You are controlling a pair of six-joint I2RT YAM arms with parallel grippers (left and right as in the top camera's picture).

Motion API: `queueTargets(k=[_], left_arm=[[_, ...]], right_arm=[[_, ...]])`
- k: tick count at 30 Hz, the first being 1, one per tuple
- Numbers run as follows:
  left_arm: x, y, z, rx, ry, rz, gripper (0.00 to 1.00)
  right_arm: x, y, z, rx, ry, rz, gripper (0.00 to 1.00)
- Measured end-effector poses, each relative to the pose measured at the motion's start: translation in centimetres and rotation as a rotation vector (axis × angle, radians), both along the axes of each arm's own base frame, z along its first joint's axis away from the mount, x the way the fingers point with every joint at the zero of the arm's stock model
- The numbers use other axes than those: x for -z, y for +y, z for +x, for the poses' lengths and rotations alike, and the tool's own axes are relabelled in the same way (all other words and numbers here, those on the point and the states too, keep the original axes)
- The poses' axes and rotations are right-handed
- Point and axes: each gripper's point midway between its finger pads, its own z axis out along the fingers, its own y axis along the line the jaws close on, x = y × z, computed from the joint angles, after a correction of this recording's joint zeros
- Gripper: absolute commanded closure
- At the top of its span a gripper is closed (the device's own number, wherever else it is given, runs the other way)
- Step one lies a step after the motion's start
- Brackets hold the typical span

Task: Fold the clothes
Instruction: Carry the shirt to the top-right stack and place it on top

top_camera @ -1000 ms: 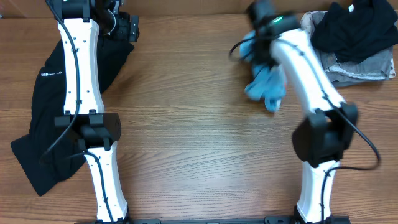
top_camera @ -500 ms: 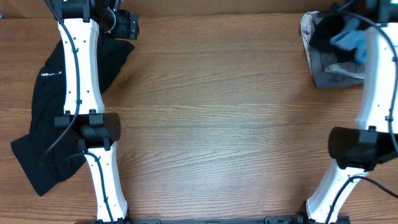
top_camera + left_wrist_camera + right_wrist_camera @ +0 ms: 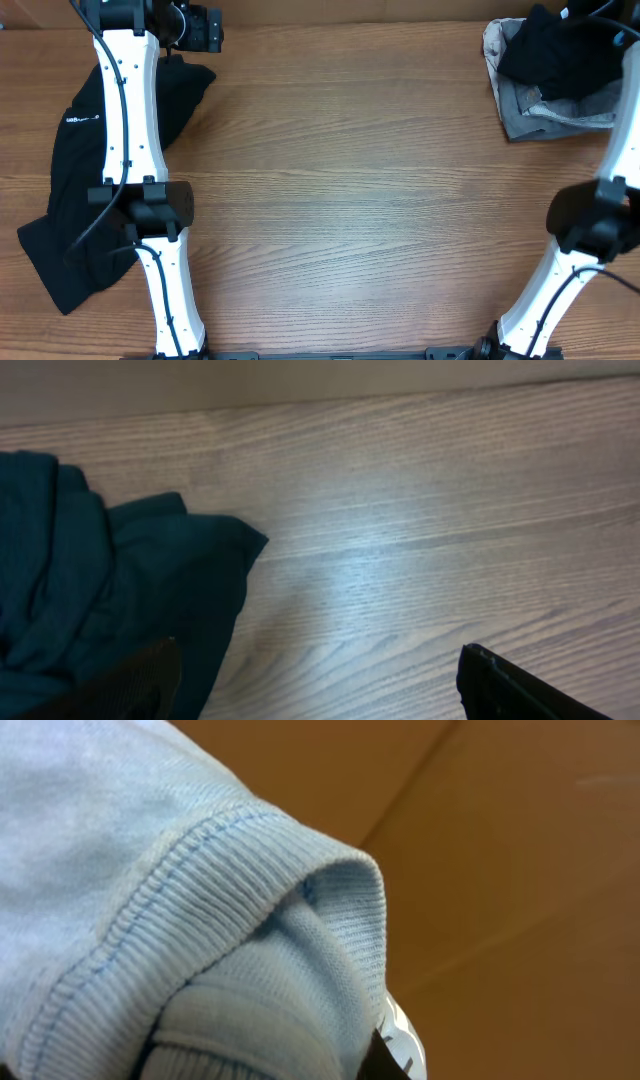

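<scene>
My right arm leans out past the tabletop's right edge, its tool clamped on the light blue T-shirt's ribbed hem, while my left tool hangs wide open at the far-left back, over the black garment's edge.

The table is brown wood with thin wavy lines. The 2 robot arms are white with black joints. The big cloth is black with tiny white letters. The top cloth is black, and the cloth under it is grey. The T-shirt is light blue with a ribbed edge.
</scene>
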Motion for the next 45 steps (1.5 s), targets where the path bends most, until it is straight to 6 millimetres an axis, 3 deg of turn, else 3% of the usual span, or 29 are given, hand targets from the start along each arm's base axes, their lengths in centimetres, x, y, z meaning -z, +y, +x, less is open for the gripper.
queueTargets(k=[4, 5, 6, 7, 10, 14, 18, 20, 22, 26, 30, 34, 37, 39, 45], left_arm=[[-0.2, 0.0, 0.2, 0.0, -0.012, 0.0, 0.1], [-0.2, 0.0, 0.3, 0.0, -0.014, 0.0, 0.1], [-0.2, 0.0, 0.3, -0.001, -0.016, 0.0, 0.1], [-0.2, 0.0, 0.4, 0.0, -0.017, 0.0, 0.1], [-0.3, 0.0, 0.4, 0.0, -0.021, 0.0, 0.09], [-0.3, 0.0, 0.5, 0.0, -0.024, 0.0, 0.0], [-0.3, 0.0, 0.4, -0.003, -0.019, -0.002, 0.0], [-0.2, 0.0, 0.3, -0.003, -0.015, -0.002, 0.0], [-0.2, 0.0, 0.3, -0.003, -0.014, -0.002, 0.0], [-0.2, 0.0, 0.3, -0.003, -0.013, -0.002, 0.0], [-0.2, 0.0, 0.3, -0.003, -0.012, -0.002, 0.0], [-0.2, 0.0, 0.2, -0.003, -0.011, -0.002, 0.0], [-0.2, 0.0, 0.2, -0.003, -0.011, -0.002, 0.0], [-0.2, 0.0, 0.2, -0.003, -0.011, -0.002, 0.0], [-0.2, 0.0, 0.2, -0.003, -0.011, -0.002, 0.0]], right_arm=[[7.6, 1.0, 2.5, -0.09, 0.141, 0.036, 0.96], [9.4, 1.5, 2.9, -0.108, 0.178, 0.05, 0.78], [11.0, 2.1, 3.2, -0.123, 0.21, 0.063, 0.23], [13.2, 3.1, 3.4, -0.146, 0.257, 0.08, 0.0], [15.7, 5.3, 3.5, -0.183, 0.325, 0.112, 0.0], [15.9, 7.5, 3.9, -0.194, 0.319, 0.149, 0.0], [15.6, 8.4, 2.8, -0.183, 0.337, 0.201, 0.0], [14.4, 8.7, 1.9, -0.18, 0.34, 0.218, 0.0], [11.9, 9.3, 0.9, -0.189, 0.325, 0.228, 0.0], [4.3, 11.7, -2.8, -0.241, 0.264, 0.249, 0.0], [-4.1, 16.2, -8.5, -0.352, 0.184, 0.274, 0.0], [-9.8, 21.5, -14.7, -0.51, 0.125, 0.319, 0.0], [-12.0, 23.8, -17.8, -0.586, 0.099, 0.342, 0.0], [-12.3, 24.1, -18.7, -0.6, 0.099, 0.352, 0.0], [-11.3, 24.4, -18.0, -0.613, 0.126, 0.377, 0.0]])
